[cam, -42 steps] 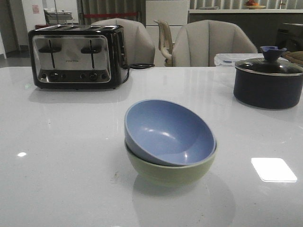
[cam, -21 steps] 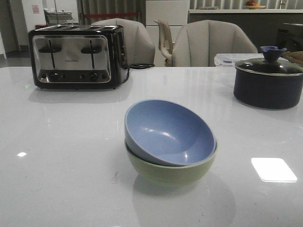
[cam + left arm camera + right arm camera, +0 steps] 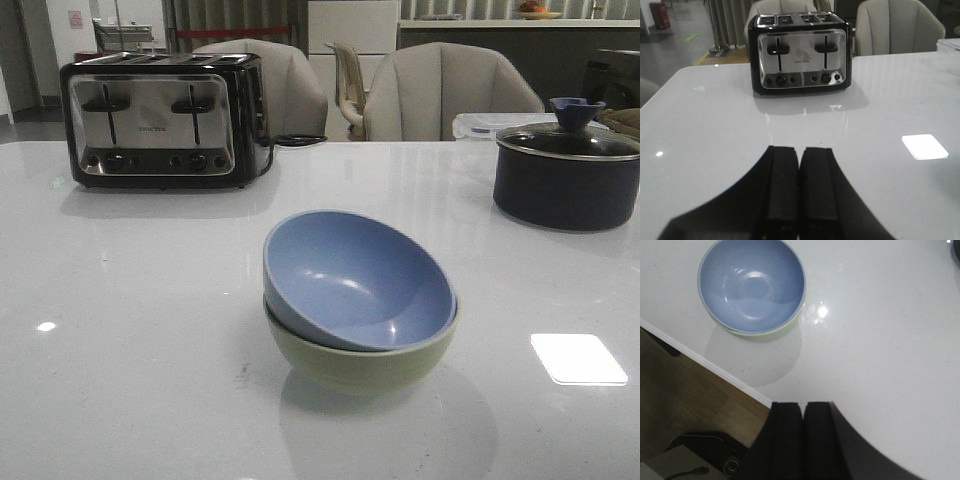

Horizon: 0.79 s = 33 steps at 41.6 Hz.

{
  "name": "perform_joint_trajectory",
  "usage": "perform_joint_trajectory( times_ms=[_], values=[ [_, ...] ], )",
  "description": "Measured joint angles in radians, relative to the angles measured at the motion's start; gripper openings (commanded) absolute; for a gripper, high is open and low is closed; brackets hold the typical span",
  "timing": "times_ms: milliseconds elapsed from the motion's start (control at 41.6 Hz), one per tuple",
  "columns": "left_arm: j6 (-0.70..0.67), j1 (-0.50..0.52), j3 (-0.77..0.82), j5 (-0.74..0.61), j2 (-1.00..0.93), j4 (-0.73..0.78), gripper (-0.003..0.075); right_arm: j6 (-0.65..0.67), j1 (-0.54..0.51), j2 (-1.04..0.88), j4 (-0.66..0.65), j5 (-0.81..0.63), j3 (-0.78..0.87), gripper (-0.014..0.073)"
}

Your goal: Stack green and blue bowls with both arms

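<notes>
Bowls (image 3: 360,300) stacked nr table edge (image 3: 715,367)

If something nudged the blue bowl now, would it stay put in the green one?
Probably not firmly. The blue bowl sits tilted in the green bowl, its far-left rim riding higher, so a push would likely rock or slide it. Both look rigid and smooth, so likely slippery against each other. The pair may also skid on the glossy table.
</notes>
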Motion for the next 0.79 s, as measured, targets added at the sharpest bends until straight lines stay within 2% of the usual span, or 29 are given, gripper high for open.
perform_joint_trajectory(
  times_ms=[144, 312, 553, 793],
  values=[
    [0.000, 0.011, 0.101, -0.132, -0.010, -0.003, 0.0102, 0.000, 0.000, 0.000, 0.000, 0.000, 0.000, 0.0034],
    [0.000, 0.017, 0.101, -0.250, -0.010, -0.006, 0.0102, 0.000, 0.000, 0.000, 0.000, 0.000, 0.000, 0.0034],
    [0.000, 0.088, 0.101, -0.265, -0.010, -0.006, 0.0102, 0.000, 0.000, 0.000, 0.000, 0.000, 0.002, 0.0034],
    [0.000, 0.094, 0.101, -0.265, -0.010, -0.006, 0.0102, 0.000, 0.000, 0.000, 0.000, 0.000, 0.002, 0.0034]
  ],
)
